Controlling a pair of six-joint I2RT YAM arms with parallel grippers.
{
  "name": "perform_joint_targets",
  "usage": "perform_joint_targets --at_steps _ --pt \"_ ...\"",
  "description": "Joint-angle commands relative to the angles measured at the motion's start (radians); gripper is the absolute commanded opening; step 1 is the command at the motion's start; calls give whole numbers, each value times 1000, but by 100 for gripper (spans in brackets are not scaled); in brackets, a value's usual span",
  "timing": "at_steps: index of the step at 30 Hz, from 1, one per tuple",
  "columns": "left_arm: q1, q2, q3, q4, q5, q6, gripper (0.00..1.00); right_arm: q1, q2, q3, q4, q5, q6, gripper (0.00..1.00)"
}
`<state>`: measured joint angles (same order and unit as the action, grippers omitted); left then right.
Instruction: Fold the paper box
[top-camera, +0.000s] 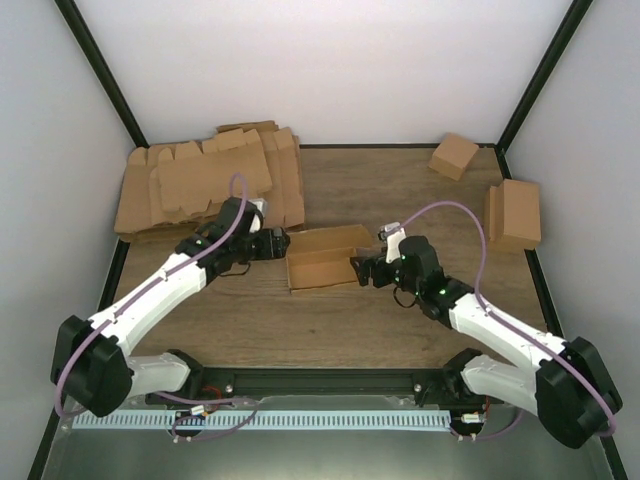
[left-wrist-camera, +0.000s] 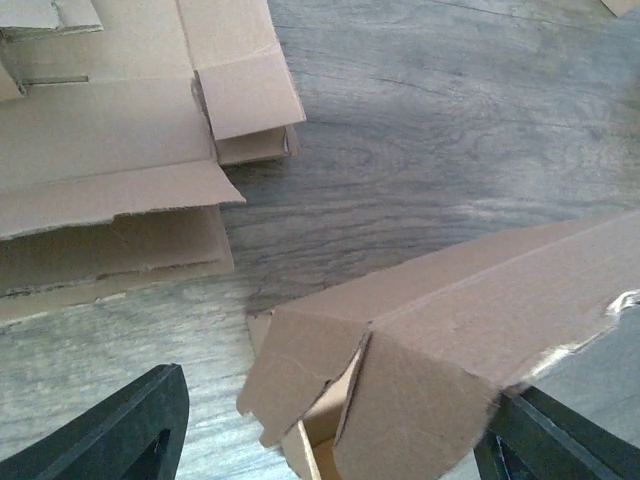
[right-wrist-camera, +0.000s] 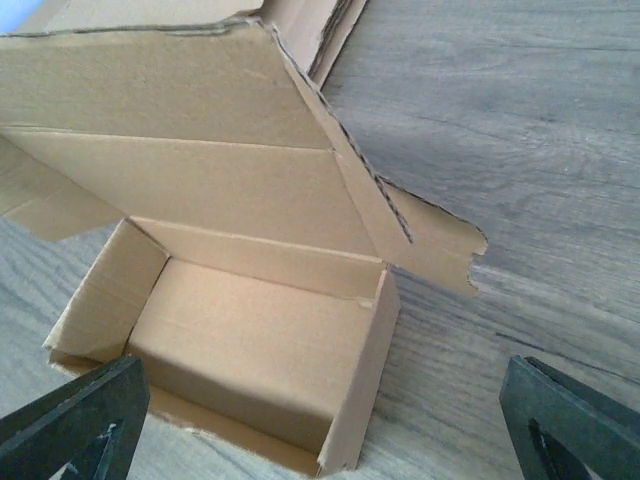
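Lying open-side up, paper box (top-camera: 325, 264) long axis left-right.

White arm links (top-camera: 150, 295) with black joints (top-camera: 95, 365), looping lilac cables (top-camera: 455, 207), matte black jaws.

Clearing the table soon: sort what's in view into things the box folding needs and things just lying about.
In the job: paper box, half folded at the centre; left gripper and right gripper, both open, at its ends.
Lying about: pile of flat cardboard blanks; small cube-like box; closed cardboard box by the right wall.
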<state>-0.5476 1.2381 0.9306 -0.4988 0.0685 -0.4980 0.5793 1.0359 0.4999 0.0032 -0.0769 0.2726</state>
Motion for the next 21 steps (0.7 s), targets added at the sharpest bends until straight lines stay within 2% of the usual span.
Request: perform_joint_targets --at_steps 1,3,9,14,21 --pt "43 50 36 37 81 11 78 -7 35 25 85 67 47 100" --pt "53 65 39 51 95 13 78 -26 51 31 78 94 82 99" --pt "72 102 61 66 119 22 78 -109 91 37 112 -41 81 91" --pt "81 104 67 67 111 35 78 -117 137 79 124 -57 17 92" --pt "85 125 67 63 123 48 77 -201 277 196 96 -215 -7 91"
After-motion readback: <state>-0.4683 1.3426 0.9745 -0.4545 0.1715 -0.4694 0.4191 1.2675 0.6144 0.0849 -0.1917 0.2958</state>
